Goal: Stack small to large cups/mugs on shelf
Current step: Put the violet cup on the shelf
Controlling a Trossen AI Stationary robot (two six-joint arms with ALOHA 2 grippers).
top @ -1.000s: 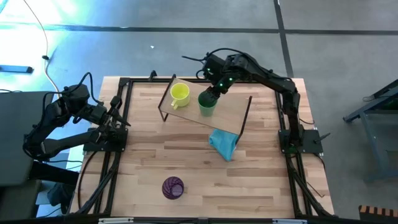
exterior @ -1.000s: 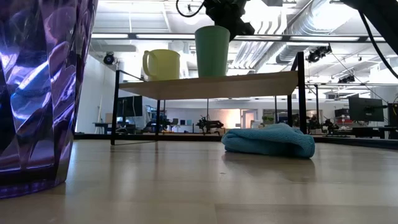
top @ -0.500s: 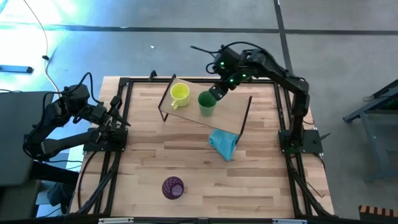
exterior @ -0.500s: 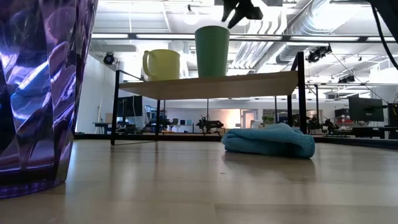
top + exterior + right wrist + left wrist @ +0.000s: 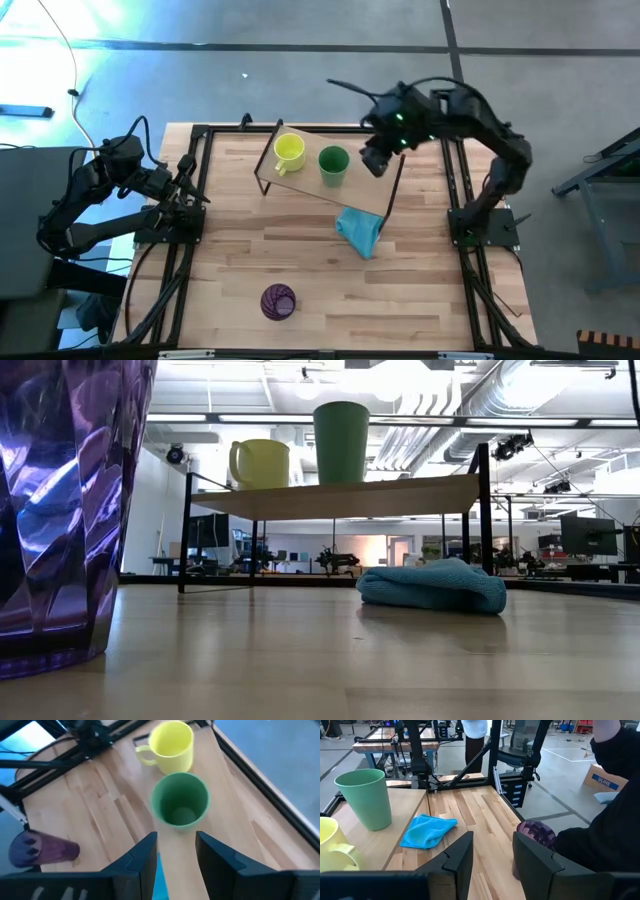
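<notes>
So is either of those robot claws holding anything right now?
No. The right gripper and the left gripper are both open and empty.

Grey concrete floor (image 5: 300, 60) — exposed ceiling ducts (image 5: 470, 400), bright lights.

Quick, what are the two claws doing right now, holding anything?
Left gripper: open, holding nothing, parked at the table's left edge.
Right gripper: open, holding nothing, above the shelf beside the green cup.
</notes>
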